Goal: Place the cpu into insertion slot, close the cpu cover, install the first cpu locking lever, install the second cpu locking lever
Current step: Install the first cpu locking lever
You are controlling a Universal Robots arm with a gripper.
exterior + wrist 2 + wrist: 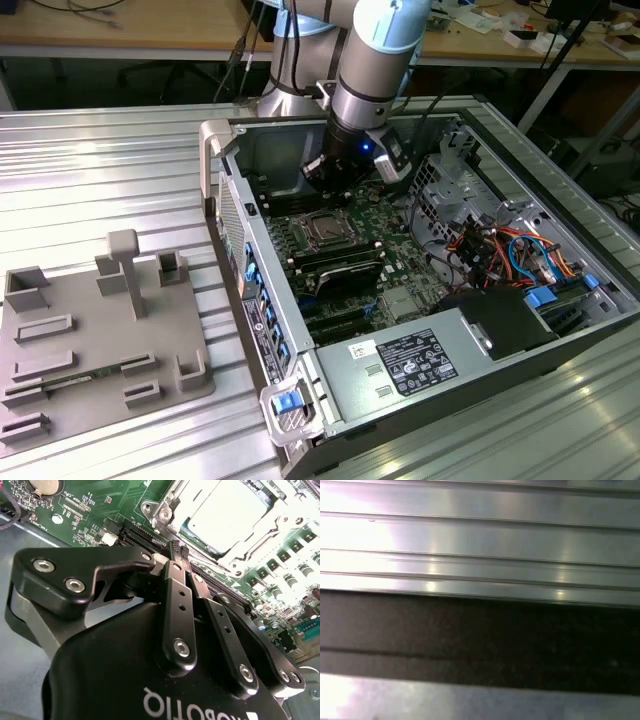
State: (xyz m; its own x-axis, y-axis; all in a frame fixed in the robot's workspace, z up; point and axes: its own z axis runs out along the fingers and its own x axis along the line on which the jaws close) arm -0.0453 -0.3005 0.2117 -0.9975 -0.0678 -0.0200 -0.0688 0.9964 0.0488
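In the second wrist view my gripper (179, 547) is shut, its black fingertips (174, 546) pressed together with nothing seen between them. The tips hover just beside the edge of the insertion slot (309, 232) on the green board. The cpu (227, 507), with its silver-grey top, lies flat in that slot. The cpu cover (252, 541), a thin silver frame, lies down around it. In the exterior view the gripper (322, 182) hangs inside the open computer case, just behind the cpu (326, 231). I can make out a silver locking lever beside the cpu in the second wrist view.
Long black memory slots (335, 262) lie just in front of the socket. Orange and blue cables (505, 250) and a drive cage fill the case on the exterior view's right. A power supply (420, 362) sits at the front. A grey fixture plate (100, 340) rests on the ribbed metal table (480, 540).
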